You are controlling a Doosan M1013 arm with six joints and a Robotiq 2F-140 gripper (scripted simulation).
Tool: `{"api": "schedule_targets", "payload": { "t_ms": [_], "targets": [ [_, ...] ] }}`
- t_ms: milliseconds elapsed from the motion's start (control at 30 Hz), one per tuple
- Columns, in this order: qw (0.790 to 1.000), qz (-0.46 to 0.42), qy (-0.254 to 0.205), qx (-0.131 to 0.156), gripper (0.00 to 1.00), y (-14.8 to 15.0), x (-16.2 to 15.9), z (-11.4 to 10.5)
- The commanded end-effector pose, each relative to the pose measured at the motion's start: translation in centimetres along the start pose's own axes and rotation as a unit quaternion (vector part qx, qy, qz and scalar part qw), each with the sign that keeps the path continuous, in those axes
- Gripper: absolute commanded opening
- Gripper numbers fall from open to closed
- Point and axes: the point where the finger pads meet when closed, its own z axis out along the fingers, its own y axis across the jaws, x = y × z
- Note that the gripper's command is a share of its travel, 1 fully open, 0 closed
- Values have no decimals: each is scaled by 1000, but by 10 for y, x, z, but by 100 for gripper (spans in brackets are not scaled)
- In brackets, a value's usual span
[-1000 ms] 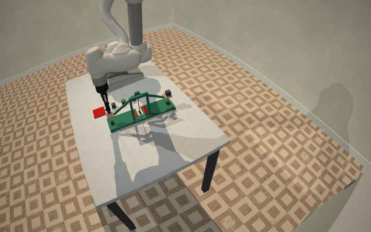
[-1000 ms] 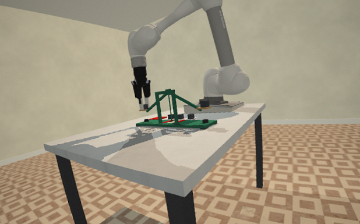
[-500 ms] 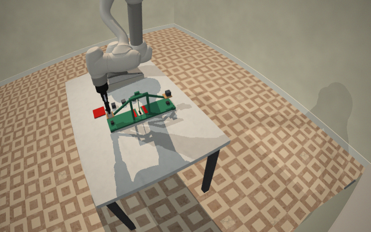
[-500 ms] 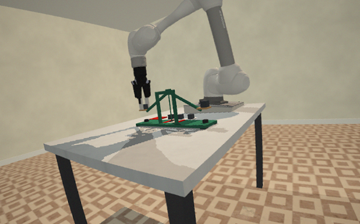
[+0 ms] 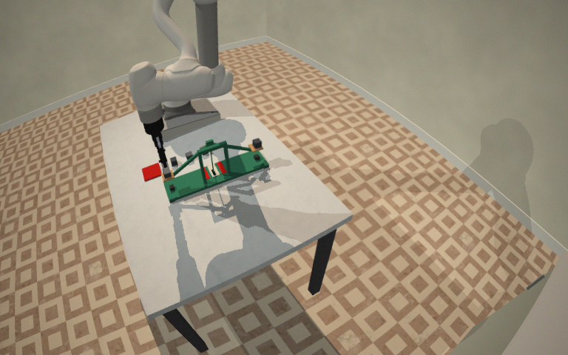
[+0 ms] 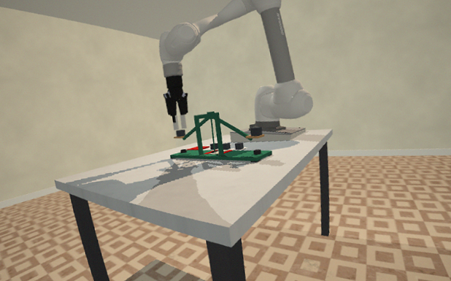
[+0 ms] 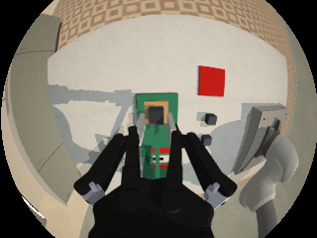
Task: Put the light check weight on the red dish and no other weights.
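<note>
The green rocker balance (image 5: pixel 215 169) stands mid-table, with tan pans at both beam ends. A dark weight sits on the left pan, and it also shows in the wrist view (image 7: pixel 157 115). My gripper (image 6: pixel 177 126) hangs straight above that weight, fingers parted to either side of it and just over it, not clamping it. Another weight (image 5: pixel 257 142) sits on the right pan. The flat red dish (image 5: pixel 151 171) lies right side up and empty on the table, left of the left pan. The pointer (image 5: pixel 213 170) hangs between the two red fields.
Two loose weights (image 5: pixel 174 160) (image 5: pixel 188 154) lie on the table behind the balance. A dark block, part of the balance, sits on each end of the green base. The robot's base plate (image 5: pixel 190 119) is at the table's far edge.
</note>
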Motion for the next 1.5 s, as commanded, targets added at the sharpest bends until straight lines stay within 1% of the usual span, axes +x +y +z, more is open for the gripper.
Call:
{"api": "schedule_targets", "payload": {
  "t_ms": [0,133,233,500,533,1233,1333,1400,1467],
  "targets": [
    [1000,0,0,0,35,0,0,-19],
    [1000,0,0,0,35,0,0,-38],
    [1000,0,0,0,35,0,0,-48],
    [1000,0,0,0,35,0,0,-53],
    [1000,0,0,0,100,0,0,-53],
    [1000,0,0,0,100,0,0,-54],
    [1000,0,0,0,100,0,0,-59],
    [1000,0,0,0,100,0,0,-66],
    [1000,0,0,0,100,0,0,-66]
  ]
}}
